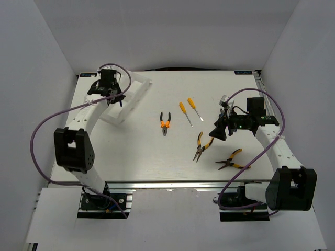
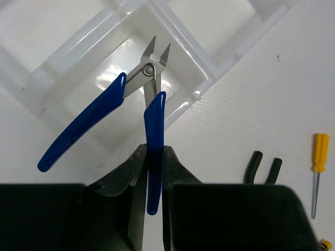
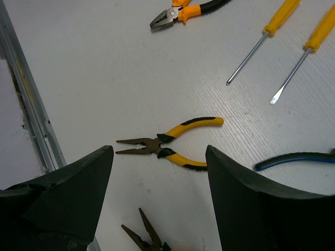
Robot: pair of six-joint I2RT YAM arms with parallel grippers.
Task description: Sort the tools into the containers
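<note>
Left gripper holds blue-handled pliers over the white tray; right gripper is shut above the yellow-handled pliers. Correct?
No: the right gripper is open, fingers spread wide in the right wrist view, above the yellow-handled pliers. The left gripper does hold the blue-handled pliers over the white tray.

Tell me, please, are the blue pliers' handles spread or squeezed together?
Spread: the left gripper pinches only one handle of the blue pliers; the other splays away above the tray.
</note>
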